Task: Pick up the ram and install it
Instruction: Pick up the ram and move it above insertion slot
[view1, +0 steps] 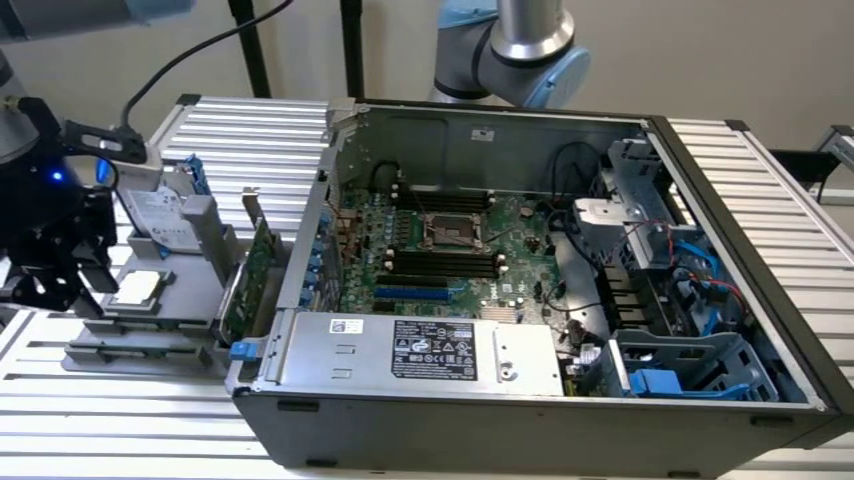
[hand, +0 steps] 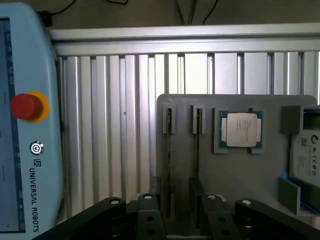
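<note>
My gripper (view1: 60, 285) hangs over the left end of the grey parts holder (view1: 134, 335), at the exterior view's left, outside the computer case. In the wrist view the gripper (hand: 177, 202) is open, its black fingers (hand: 150, 212) just above the holder (hand: 235, 175). Two narrow slots run along the holder, and a thin dark strip stands on edge in each. The strip I take for the ram (hand: 168, 150) runs down into the gap between the fingers, close to one of them. The second strip (hand: 197, 150) lies beside the other finger. I cannot tell whether anything touches.
A CPU (hand: 241, 129) lies in a holder pocket, with a silver hard drive (view1: 160, 215) and a green expansion card (view1: 254, 275) beside it. The open case (view1: 534, 400) shows the motherboard's dark memory slots (view1: 434, 262). A teach pendant (hand: 30, 150) lies beside the holder.
</note>
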